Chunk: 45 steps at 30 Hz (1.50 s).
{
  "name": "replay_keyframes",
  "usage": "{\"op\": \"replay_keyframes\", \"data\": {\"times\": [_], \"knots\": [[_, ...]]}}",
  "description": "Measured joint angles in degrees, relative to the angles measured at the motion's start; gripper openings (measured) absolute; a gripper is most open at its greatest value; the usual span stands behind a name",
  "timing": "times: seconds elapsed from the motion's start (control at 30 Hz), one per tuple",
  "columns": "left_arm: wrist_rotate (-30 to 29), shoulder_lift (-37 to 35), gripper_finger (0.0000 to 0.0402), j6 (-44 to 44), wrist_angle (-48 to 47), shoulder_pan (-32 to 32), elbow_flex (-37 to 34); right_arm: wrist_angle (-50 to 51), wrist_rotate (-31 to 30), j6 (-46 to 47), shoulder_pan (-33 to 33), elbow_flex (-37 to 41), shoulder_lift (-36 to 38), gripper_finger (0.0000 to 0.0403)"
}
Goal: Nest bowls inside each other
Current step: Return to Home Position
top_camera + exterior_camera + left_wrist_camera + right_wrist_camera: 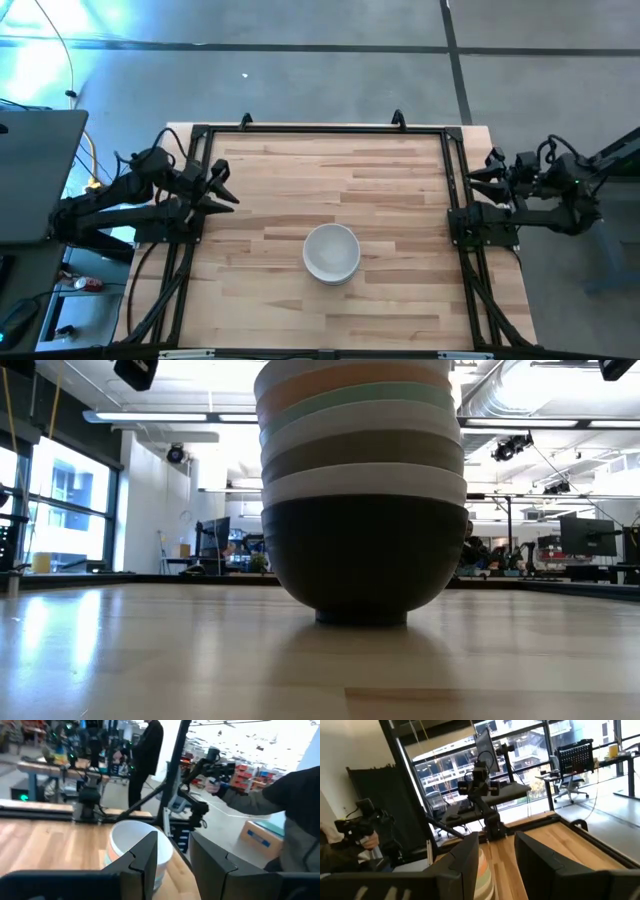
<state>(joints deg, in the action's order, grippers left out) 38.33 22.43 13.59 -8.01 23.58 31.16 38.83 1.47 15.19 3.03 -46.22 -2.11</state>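
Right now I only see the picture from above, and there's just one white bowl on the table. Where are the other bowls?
Observer: Under it. The low view shows a stack with the black bowl at the bottom.
Operator: What colours are in between?
Observer: Going up: lower white bowl, grey bowl, middle white bowl, mint green bowl, peach bowl, then the top white bowl you see.
Operator: Is a pincer holding anything?
Observer: No. The wrist views show the left pincer and right pincer open, with nothing gripped.
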Motion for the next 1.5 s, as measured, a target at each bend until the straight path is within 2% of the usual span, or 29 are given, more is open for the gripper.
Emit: {"op": "replay_keyframes", "data": {"times": [0.3,0.47,0.63,0.97,1.13,1.33,1.5], "knots": [[0.03,4.41,0.0100,0.79,-1.82,-5.46,-0.62,0.47,-0.98,-1.21,-0.02,0.00,-0.02,0.0119],[0.00,5.72,0.0100,-1.25,-1.64,-8.36,-0.61,1.72,-0.96,-0.39,0.00,0.00,-0.02,0.0119],[-0.41,5.90,0.0100,-4.77,-3.35,-8.72,-0.93,2.32,-0.94,-0.25,0.00,0.00,-0.02,0.0119],[-0.38,0.34,0.0100,-4.22,3.70,-7.97,-13.18,0.41,-0.70,-2.29,0.00,7.09,0.00,0.0119],[-0.80,-4.00,0.0100,-4.82,3.88,-7.99,-16.30,-2.10,2.99,-3.70,-0.02,10.28,0.00,0.0119],[-10.74,-7.55,0.0100,-4.80,3.89,-8.15,-17.18,-7.02,7.84,-5.19,-0.02,16.06,0.00,0.0119],[-17.65,-8.35,0.0100,-4.33,3.54,-9.31,-17.18,-9.42,8.66,-4.91,-0.04,16.38,0.00,0.0119]]}}
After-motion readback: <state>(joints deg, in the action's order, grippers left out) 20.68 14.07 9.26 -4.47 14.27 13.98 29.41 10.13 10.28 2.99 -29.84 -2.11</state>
